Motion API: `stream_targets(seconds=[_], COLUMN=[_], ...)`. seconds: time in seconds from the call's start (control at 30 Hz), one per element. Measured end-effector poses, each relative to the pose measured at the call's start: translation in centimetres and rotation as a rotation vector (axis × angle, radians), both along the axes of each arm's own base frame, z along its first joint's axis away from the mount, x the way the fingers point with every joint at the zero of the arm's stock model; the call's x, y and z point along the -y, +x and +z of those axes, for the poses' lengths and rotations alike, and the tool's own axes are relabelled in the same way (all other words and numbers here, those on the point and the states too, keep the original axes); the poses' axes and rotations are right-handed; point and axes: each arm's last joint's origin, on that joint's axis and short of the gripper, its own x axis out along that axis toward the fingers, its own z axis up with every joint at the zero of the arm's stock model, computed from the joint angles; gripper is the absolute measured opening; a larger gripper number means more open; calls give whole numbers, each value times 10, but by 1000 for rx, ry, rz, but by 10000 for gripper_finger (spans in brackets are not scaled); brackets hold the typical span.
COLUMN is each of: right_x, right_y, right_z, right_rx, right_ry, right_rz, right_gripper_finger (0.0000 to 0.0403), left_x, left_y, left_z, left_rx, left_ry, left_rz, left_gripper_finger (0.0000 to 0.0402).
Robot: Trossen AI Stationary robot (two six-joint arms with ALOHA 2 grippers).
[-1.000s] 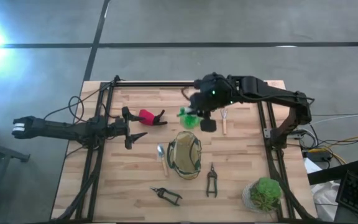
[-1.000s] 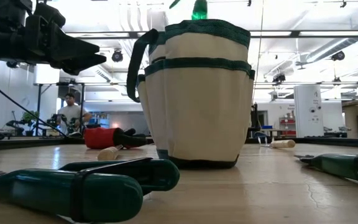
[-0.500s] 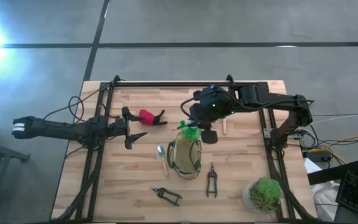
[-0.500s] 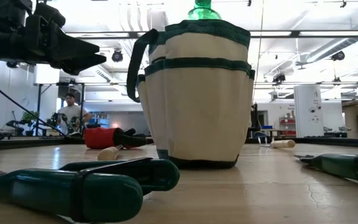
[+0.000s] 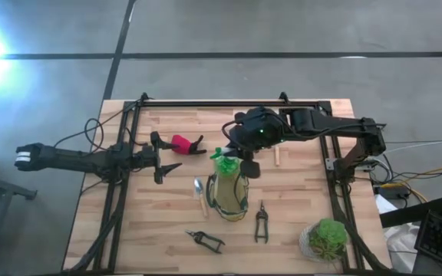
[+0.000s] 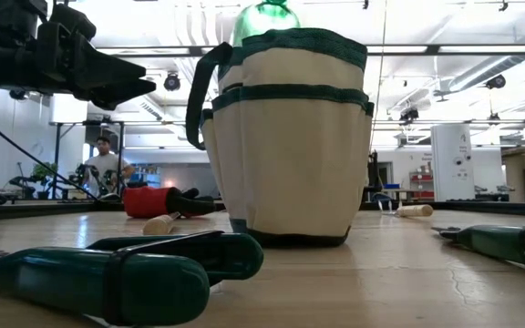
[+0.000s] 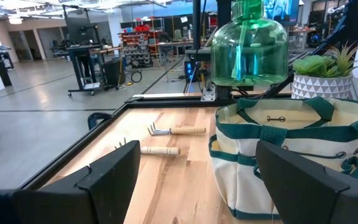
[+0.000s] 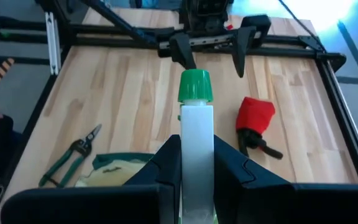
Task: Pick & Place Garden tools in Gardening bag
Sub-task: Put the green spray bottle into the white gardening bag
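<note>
The green spray bottle (image 7: 248, 43) with its white top (image 8: 196, 121) hangs just above the gardening bag (image 5: 229, 197), with my right gripper (image 5: 239, 157) shut on it. The khaki bag with dark green trim stands upright on its base mid-table (image 6: 290, 137). My left gripper (image 5: 165, 159) waits open at the table's left, level, nothing between its fingers (image 7: 197, 180). On the boards lie the red-and-black tool (image 5: 183, 143), a trowel (image 5: 199, 195), two wooden-handled forks (image 7: 169, 130) and two pruners (image 5: 261, 222). My right gripper pinches the bottle's white spray head (image 8: 196, 134) between its two fingers (image 8: 166, 163), just behind the green nozzle cap (image 8: 194, 85). The fingers slant down from the table's right side. The bottle hangs upright below them, lifted clear, its green body (image 6: 262, 18) over the bag's rim.
A bushy potted plant (image 5: 327, 238) stands at the near right corner. The second pruner (image 5: 206, 241) lies near the front edge, large in the low view (image 6: 108, 273). A black frame rail (image 5: 229, 103) runs along the far side. A person shows far behind (image 6: 105, 162).
My right gripper has carried the spray bottle toward the table's left and near edge, from beside the bag's far side to above its opening, rolling its wrist a little. The bottle stays clear of the table. The bag has kept still.
</note>
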Motion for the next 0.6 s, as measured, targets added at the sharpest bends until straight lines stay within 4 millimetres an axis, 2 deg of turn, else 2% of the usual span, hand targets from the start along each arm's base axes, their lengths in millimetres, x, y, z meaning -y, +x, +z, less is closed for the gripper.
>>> stream_targets(seconds=[0.6], right_x=[-21], right_y=[7], right_z=[-31], right_rx=[-49], right_ry=[3], right_rz=[55], right_gripper_finger=[42], left_x=[0], left_y=[0], left_z=[0], left_rx=[0], left_ry=[0], left_rz=[0], left_gripper_finger=[321])
